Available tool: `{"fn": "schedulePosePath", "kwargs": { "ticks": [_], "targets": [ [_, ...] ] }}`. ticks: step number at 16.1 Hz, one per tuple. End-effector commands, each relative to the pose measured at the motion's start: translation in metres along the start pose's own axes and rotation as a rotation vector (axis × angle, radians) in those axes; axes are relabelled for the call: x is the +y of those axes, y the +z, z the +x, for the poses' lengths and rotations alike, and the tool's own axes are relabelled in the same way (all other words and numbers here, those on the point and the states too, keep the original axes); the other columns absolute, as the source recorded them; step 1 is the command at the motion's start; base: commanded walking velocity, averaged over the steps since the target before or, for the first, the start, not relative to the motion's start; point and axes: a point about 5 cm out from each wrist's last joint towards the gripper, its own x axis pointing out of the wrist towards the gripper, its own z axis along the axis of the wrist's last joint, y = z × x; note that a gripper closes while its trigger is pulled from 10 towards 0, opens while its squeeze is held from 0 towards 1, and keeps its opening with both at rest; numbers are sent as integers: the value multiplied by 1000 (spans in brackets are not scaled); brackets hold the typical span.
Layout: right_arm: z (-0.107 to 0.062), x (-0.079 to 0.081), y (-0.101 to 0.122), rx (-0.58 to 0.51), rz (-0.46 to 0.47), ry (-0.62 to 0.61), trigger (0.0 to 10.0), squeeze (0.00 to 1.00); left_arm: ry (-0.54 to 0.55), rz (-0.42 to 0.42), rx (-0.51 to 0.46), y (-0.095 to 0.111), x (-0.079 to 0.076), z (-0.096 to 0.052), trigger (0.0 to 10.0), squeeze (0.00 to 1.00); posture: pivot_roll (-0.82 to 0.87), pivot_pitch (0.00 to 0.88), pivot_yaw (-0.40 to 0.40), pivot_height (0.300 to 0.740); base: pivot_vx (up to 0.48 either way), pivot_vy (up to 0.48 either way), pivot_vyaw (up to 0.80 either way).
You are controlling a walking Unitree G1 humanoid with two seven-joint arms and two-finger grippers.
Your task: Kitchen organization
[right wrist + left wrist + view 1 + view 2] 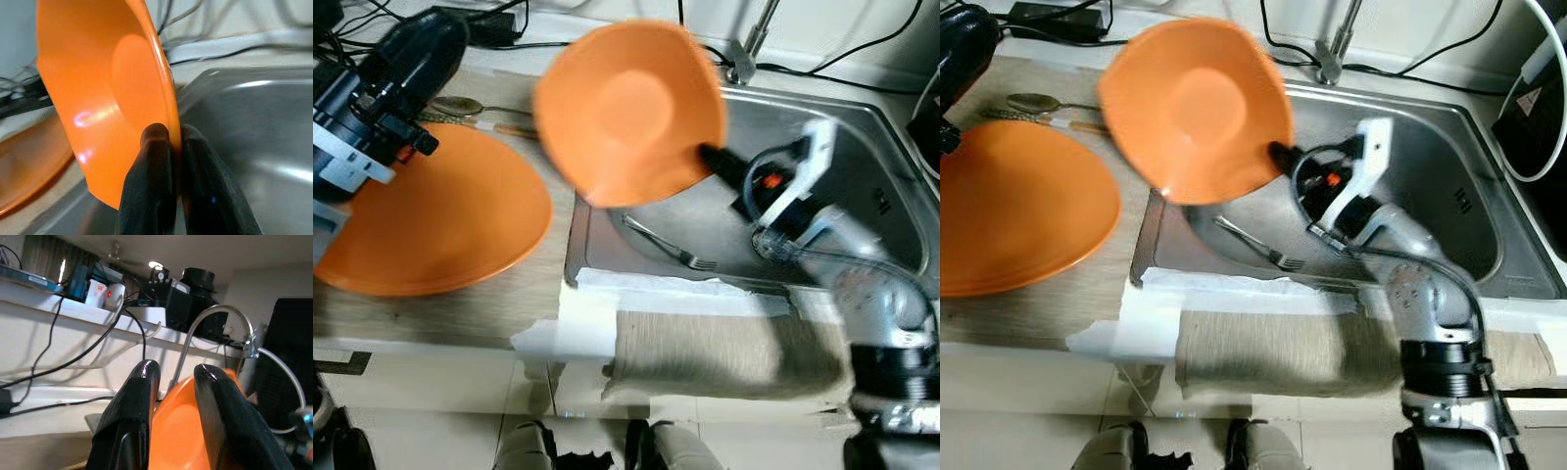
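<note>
right claw (171,142) | pinching rim of orange bowl (98,93) | above sink (1449,196)

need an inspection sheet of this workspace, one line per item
surface: wooden counter beside a steel sink; a cloth hangs over the front edge.
job's things: orange bowl held tilted above the sink's left edge; orange plate on the counter; fork in the sink.
clutter: spoon behind the plate.
grippers: right end effector shut on the bowl's rim; left end effector above the plate, fingers apart.
cables: black cables along the back ledge.
surroundings: faucet; tiled floor.
</note>
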Motion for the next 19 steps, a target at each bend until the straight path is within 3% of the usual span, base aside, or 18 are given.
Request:
{"fn": "schedulePosePath", "kwargs": {
  "ticks": [1,2,4,6,9,10,12,13,15,17,19],
  "targets": [
    [-8,-13,36,-117,-77,-49,0,0,-55,120,92,-9,-10,4,10000,0,-86,171,-131,740,0,0,0],
    [-11,-18,48,-133,-118,-68,0,0,-60,191,161,-19,-13,8,10000,0,-86,170,-131,740,0,0,0],
    [-16,-25,58,-95,-213,-79,0,0,-109,211,230,-40,-24,13,10000,0,-92,167,-130,740,0,0,0],
    [-20,-30,53,3,-319,-89,0,0,-164,194,297,-57,-34,10,10000,0,-101,160,-128,740,0,0,0],
    [-21,-36,39,138,-404,-105,0,0,-224,183,348,-66,-44,8,10000,0,-104,155,-129,740,0,0,0],
    [-17,-44,23,243,-446,-124,0,0,-289,185,373,-66,-51,5,10000,0,-104,154,-127,740,0,0,0],
    [-13,-49,9,314,-466,-126,0,0,-334,202,398,-67,-55,3,10000,0,-101,157,-124,740,0,0,0],
    [-6,-54,-9,376,-457,-116,0,0,-366,233,428,-70,-57,1,10000,0,-98,158,-121,740,0,0,0],
    [-3,-55,-16,401,-470,-113,0,0,-372,241,437,-71,-58,1,10000,0,-94,158,-120,740,0,0,0],
    [10,-56,-36,455,-433,-60,0,0,-394,188,464,-75,-61,2,10000,0,-84,166,-109,740,0,0,0],
    [12,-58,-45,493,-402,-19,0,0,-403,161,466,-75,-63,3,10000,0,-82,162,-108,740,0,0,0]
  ]
}}
